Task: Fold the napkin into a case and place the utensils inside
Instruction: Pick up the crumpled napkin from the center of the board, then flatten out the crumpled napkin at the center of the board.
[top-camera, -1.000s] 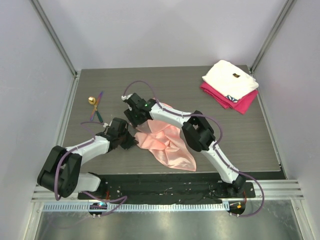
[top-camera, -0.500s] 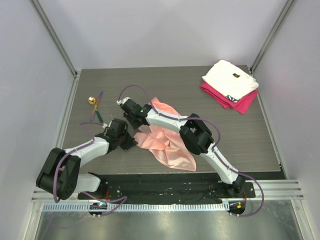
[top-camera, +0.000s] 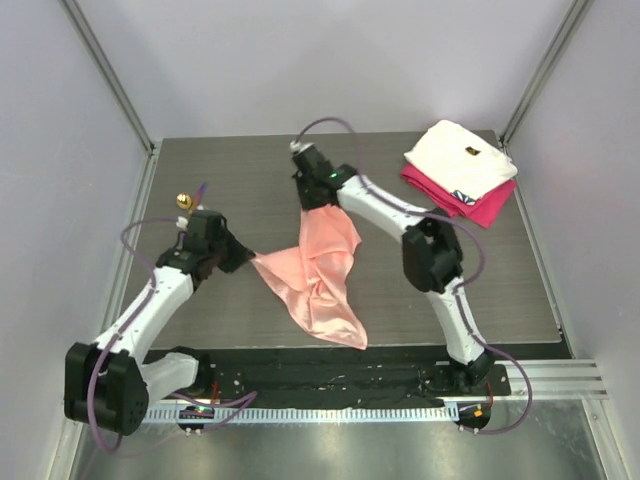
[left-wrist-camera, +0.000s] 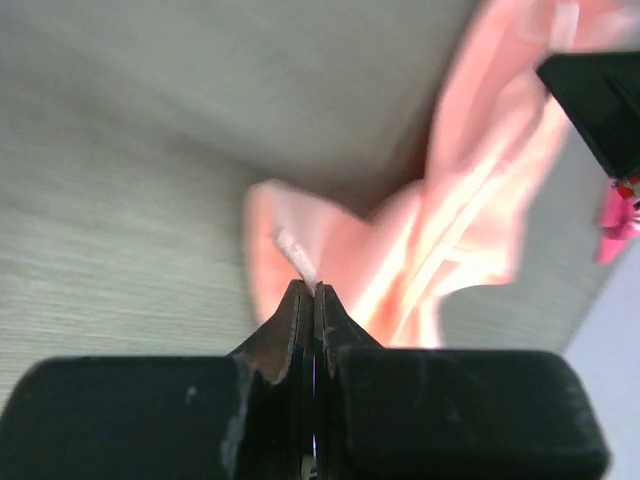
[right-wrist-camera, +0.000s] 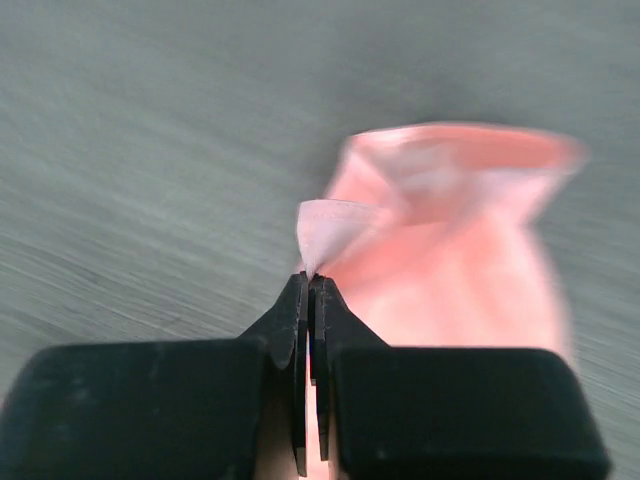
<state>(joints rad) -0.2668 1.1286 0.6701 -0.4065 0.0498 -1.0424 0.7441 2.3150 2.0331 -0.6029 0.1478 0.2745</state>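
The salmon-pink napkin is stretched and lifted between both arms, its lower part trailing on the dark table toward the near edge. My left gripper is shut on the napkin's left corner. My right gripper is shut on the far corner, farther back on the table. The cloth hangs crumpled between the two grips. The utensils lie at the left side of the table, a gold round bowl and a thin purple handle showing just behind the left arm.
A folded white cloth lies on a folded magenta cloth at the back right corner. Metal frame posts and pale walls border the table. The arm bases sit at the near edge.
The right gripper shut on the napkin's corner and carried it back and to the right. The left arm pulled its corner to the left. The napkin went from a heap to a stretched, lifted sheet.
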